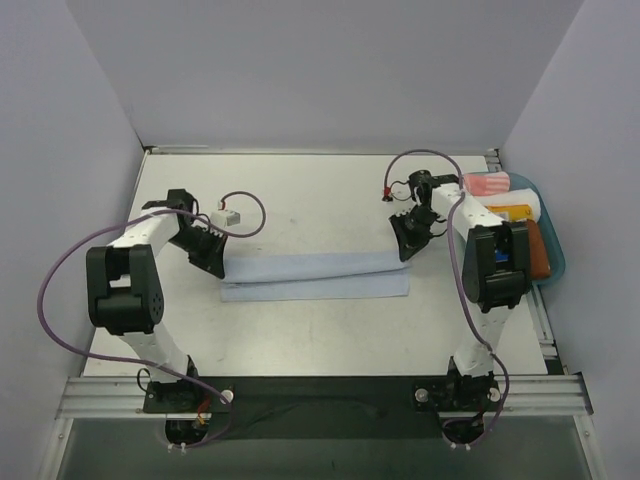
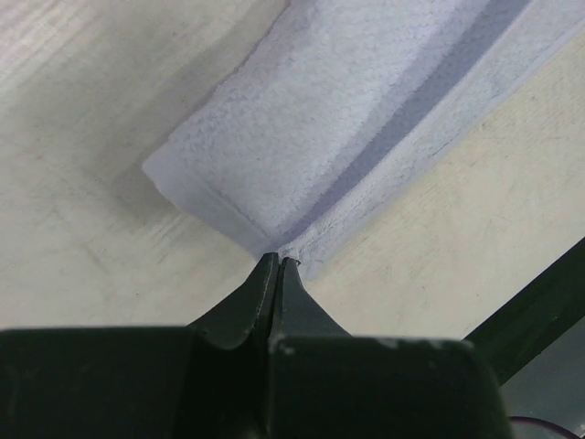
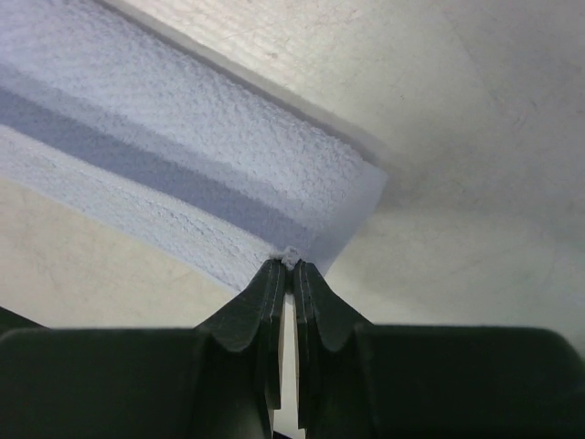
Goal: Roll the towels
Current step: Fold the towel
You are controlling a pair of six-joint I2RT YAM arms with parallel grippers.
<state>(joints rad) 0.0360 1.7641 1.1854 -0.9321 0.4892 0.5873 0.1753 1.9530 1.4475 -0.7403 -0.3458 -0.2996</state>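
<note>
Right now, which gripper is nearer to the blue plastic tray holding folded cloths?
Right. The right gripper pinches the right end of the pale blue towel, a little left of the blue tray; the left gripper pinches its left end, across the table.

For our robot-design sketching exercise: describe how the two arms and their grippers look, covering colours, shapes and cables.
The left arm and right arm both have white links joined by bulky black joint housings. A purple cable loops along each. The left gripper and right gripper are black, each with two fingers tapering to narrow tips. One housing on the right arm shows a blue patch.
</note>
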